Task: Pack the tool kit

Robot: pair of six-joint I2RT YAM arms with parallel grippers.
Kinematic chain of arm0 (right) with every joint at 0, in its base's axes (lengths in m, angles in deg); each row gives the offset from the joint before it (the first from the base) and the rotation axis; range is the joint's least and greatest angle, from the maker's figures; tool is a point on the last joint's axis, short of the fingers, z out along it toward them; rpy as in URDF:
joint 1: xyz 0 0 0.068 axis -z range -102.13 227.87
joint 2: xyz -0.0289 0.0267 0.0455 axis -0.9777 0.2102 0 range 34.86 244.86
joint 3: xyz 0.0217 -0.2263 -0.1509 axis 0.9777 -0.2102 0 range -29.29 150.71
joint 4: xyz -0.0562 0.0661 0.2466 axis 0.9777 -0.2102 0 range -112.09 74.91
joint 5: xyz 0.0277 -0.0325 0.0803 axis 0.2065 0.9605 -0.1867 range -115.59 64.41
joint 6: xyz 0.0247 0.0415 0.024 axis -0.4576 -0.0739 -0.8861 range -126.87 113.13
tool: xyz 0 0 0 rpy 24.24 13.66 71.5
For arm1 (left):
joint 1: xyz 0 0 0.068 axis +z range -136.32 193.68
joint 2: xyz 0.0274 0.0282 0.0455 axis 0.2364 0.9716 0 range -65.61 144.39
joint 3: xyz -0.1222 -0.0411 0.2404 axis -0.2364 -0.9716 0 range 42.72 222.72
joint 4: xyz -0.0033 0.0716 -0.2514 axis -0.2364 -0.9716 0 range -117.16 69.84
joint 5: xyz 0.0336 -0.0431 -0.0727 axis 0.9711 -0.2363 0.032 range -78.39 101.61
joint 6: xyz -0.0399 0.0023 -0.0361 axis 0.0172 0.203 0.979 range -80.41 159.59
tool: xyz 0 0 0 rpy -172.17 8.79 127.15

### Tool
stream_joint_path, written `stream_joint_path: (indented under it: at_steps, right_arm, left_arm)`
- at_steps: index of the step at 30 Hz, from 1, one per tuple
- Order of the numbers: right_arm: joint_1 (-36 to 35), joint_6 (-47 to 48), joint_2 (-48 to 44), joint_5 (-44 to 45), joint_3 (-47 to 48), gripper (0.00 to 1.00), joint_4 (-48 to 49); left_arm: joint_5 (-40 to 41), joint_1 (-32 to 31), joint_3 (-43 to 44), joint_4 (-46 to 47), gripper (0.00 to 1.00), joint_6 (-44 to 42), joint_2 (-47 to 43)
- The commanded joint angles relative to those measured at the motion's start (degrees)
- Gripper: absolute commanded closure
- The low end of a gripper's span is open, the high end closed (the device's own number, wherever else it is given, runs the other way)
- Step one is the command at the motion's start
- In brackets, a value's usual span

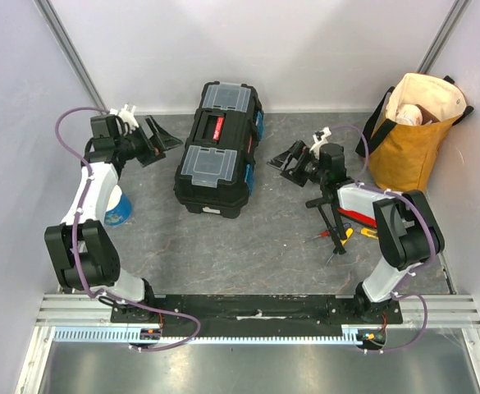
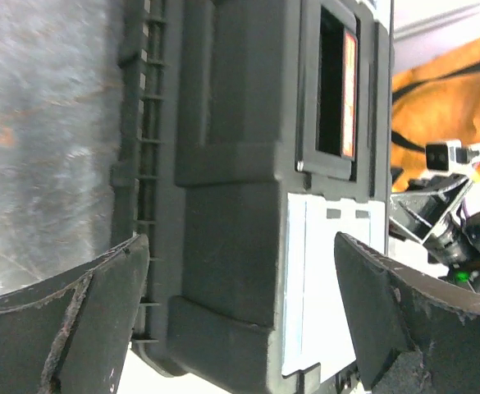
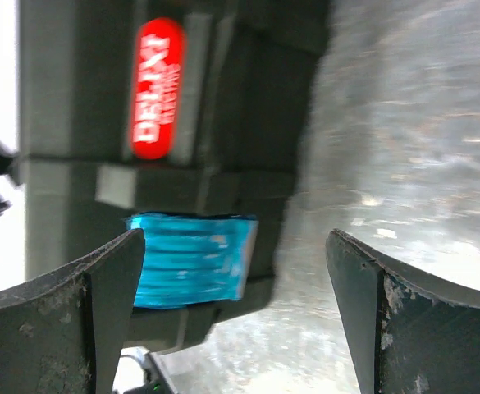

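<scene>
The black toolbox (image 1: 220,149) stands shut in the middle of the table, with a red handle panel and two clear-lidded compartments. My left gripper (image 1: 162,138) is open and empty, just left of the box; the left wrist view shows the box's side and lid (image 2: 248,189) between the fingers. My right gripper (image 1: 285,158) is open and empty, just right of the box, facing its blue latch (image 3: 192,258) and red label (image 3: 157,86). Small tools (image 1: 342,234), with red and yellow handles, lie on the table under my right arm.
A mustard-yellow tote bag (image 1: 412,135) stands at the back right. A small blue-and-white cup (image 1: 116,207) sits beside my left arm. White walls close in the table at the back and sides.
</scene>
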Motion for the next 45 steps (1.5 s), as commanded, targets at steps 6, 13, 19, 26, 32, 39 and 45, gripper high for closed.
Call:
stream_joint_path:
  at_steps: [6, 13, 19, 26, 32, 39, 45]
  right_arm:
    - [-7.56, -11.98, 6.63, -6.75, 2.62, 0.02, 18.36]
    - [-9.58, -11.28, 9.18, -4.64, 1.4, 0.02, 20.37]
    - [-10.11, -12.6, 12.43, -6.83, -1.15, 0.02, 26.87]
    - [-10.11, -15.58, 16.82, -9.9, -4.93, 0.02, 39.15]
    - [-10.11, -32.44, 26.83, -15.53, -2.74, 0.02, 67.7]
    - [-10.47, -36.51, 28.96, -19.66, 0.42, 0.02, 73.64]
    - [-11.26, -35.9, 28.6, -20.63, 1.22, 0.03, 74.16]
  left_arm:
    - [-2.77, -4.42, -1.02, -1.26, 0.02, -2.07, -1.38]
    - [-1.36, -5.92, -0.75, -4.79, 0.03, -3.93, 0.73]
    - [-2.67, -7.5, -1.1, -7.34, 0.04, -4.37, 4.77]
    - [-2.94, -11.19, -1.01, -9.36, 0.05, -4.72, 7.41]
    - [-4.61, -11.81, -0.84, -9.8, 0.06, -4.72, 8.47]
    - [-5.66, -12.07, 0.13, -10.24, 0.06, -4.37, 9.61]
    - [-5.22, -12.95, 0.66, -11.03, 0.06, -4.37, 11.01]
